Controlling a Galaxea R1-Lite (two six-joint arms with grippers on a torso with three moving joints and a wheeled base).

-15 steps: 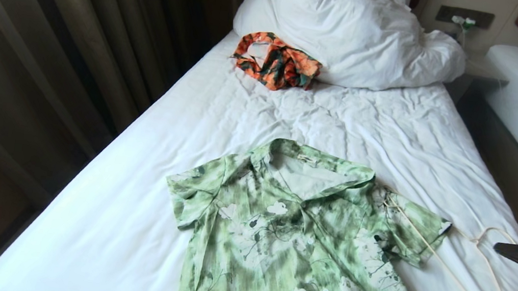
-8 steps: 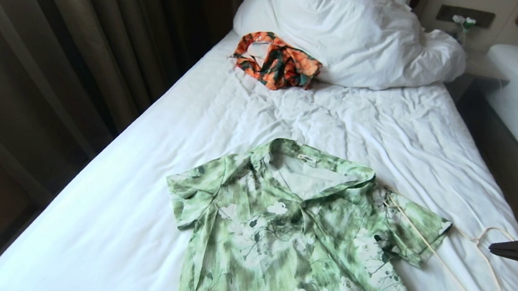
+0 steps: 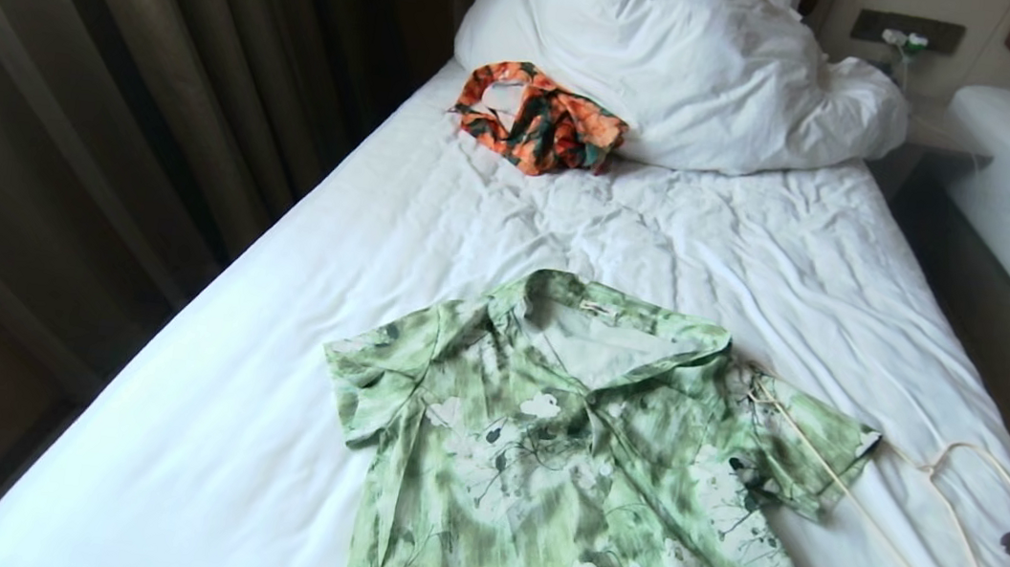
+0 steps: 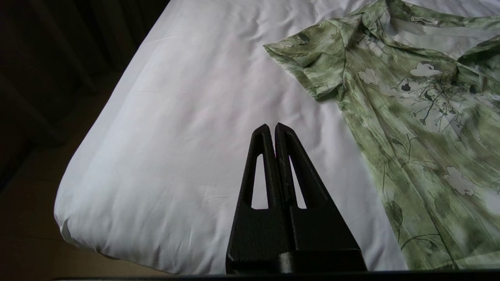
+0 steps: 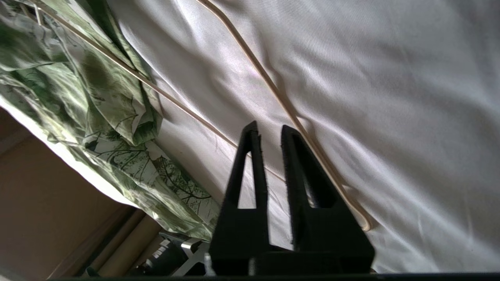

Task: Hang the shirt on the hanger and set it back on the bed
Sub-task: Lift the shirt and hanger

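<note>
right gripper, fingers now slightly parted over the hanger, has pulled back toward the frame edge; left gripper closed.

The left gripper hangs with its jaws pressed together and nothing between them, while the right gripper shows a narrow gap between its jaws, empty.

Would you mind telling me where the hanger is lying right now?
In the head view the hanger lies flat on the bed, on the robot's right, one corner over the shirt sleeve and its hook toward the right edge.
</note>
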